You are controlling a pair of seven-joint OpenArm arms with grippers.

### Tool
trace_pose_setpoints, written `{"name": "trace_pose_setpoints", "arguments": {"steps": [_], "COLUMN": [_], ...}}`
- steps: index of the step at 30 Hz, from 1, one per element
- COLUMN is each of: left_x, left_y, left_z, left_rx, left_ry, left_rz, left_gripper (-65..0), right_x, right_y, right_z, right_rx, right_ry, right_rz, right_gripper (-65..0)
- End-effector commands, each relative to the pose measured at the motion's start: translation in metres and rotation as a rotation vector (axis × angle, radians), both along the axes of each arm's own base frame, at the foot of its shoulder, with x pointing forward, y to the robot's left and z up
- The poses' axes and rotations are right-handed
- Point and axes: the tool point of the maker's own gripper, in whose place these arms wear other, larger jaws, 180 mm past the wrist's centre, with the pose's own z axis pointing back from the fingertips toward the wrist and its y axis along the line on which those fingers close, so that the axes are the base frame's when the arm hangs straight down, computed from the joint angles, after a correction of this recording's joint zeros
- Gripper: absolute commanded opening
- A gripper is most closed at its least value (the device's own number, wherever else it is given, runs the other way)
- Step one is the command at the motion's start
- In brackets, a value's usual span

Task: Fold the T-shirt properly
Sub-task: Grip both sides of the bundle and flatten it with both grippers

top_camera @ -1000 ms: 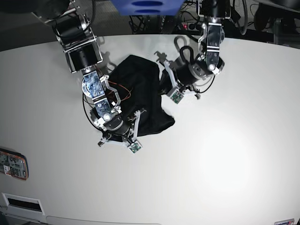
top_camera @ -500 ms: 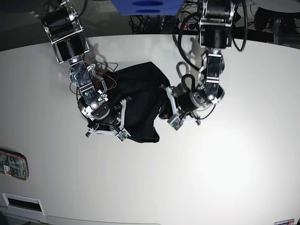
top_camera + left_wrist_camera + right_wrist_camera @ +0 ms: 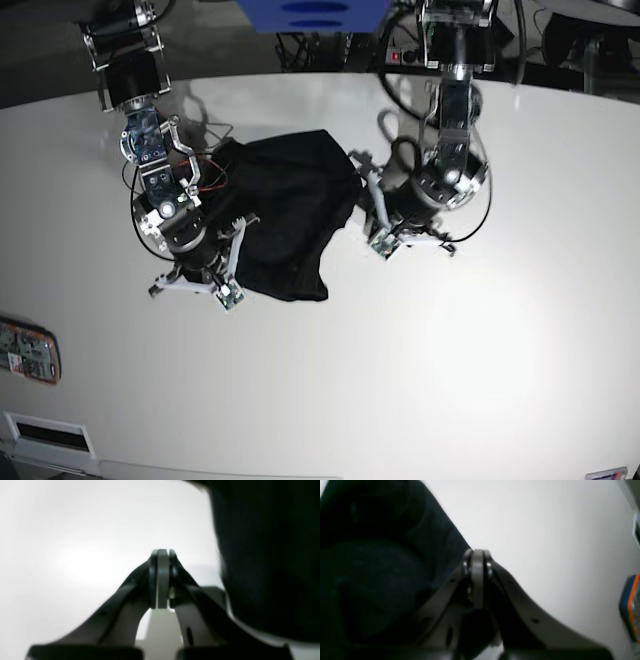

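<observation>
white table [image 3: 480,340] | orange-blue device [image 3: 28,350] at table's left edge | blue box [image 3: 312,14] top

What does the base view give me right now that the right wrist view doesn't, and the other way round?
Only the base view shows both arms, the left end effector, and the whole crumpled outline of the T-shirt on the white table. Only the right wrist view shows close up that the right end effector is shut, its jaws pressed together beside the cloth's edge. Both show the black T-shirt, the table, and the orange-and-blue device near the table edge.
</observation>
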Motion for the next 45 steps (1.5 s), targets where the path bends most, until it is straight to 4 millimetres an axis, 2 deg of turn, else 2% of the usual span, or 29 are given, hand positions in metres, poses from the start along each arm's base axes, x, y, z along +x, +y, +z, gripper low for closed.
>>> {"name": "trace_pose_setpoints", "arguments": {"steps": [1,4,6,8,10,13,18,20,22,25,29,32,36,39,45], "left_x": [0.003,-0.030,-0.050,-0.061,-0.075,-0.086,-0.074,-0.071,-0.071,-0.071,-0.072,-0.057,-0.042,-0.027,-0.009], "left_y": [0.000,0.001,-0.003,-0.018,-0.032,-0.060,-0.082,-0.089,-0.090,-0.090,-0.084,-0.082,-0.058,-0.047,-0.040], "left_z": [0.026,0.038,0.034,0.030,0.023,0.002,-0.025,-0.034,-0.047,-0.066,-0.085,-0.085,-0.091,-0.095,-0.099], "left_rx": [-0.025,-0.019,-0.028,-0.051,-0.075,-0.112,-0.159,-0.182,-0.198,-0.204,-0.188,-0.178,-0.136,-0.125,-0.118], "left_ry": [-0.083,-0.094,-0.063,-0.039,-0.003,0.069,0.080,0.063,0.068,0.095,0.130,0.117,0.113,0.112,0.118], "left_rz": [0.011,0.014,0.011,-0.015,-0.039,-0.091,-0.045,-0.040,-0.028,-0.029,-0.039,-0.043,-0.019,0.007,0.024], "left_gripper": [-65.0,-65.0,-65.0,-65.0,-65.0,-65.0,-65.0,-65.0,-65.0,-65.0,-65.0,-65.0,-65.0,-65.0,-65.0], "right_x": [0.010,0.014,0.013,0.013,0.018,0.031,0.047,0.044,0.041,0.023,0.002,-0.011,-0.032,-0.055,-0.086], "right_y": [0.003,-0.001,-0.008,-0.013,-0.017,-0.022,-0.025,-0.027,-0.027,-0.031,-0.042,-0.047,-0.038,-0.041,-0.028], "right_z": [0.020,0.029,0.017,0.004,-0.001,-0.005,-0.006,-0.017,-0.020,-0.039,-0.053,-0.060,-0.056,-0.051,-0.027], "right_rx": [0.017,0.022,0.014,0.004,-0.001,-0.010,0.014,0.015,0.019,0.019,0.004,-0.010,0.000,0.013,0.046], "right_ry": [-0.061,-0.086,-0.055,-0.018,-0.005,0.006,-0.023,0.001,0.003,0.039,0.060,0.080,0.075,0.071,0.029], "right_rz": [0.010,-0.005,-0.022,-0.035,-0.044,-0.056,-0.055,-0.059,-0.059,-0.057,-0.046,-0.041,-0.019,-0.035,-0.014], "right_gripper": [-65.0,-65.0,-65.0,-65.0,-65.0,-65.0,-65.0,-65.0,-65.0,-65.0,-65.0,-65.0,-65.0,-65.0,-65.0]}}
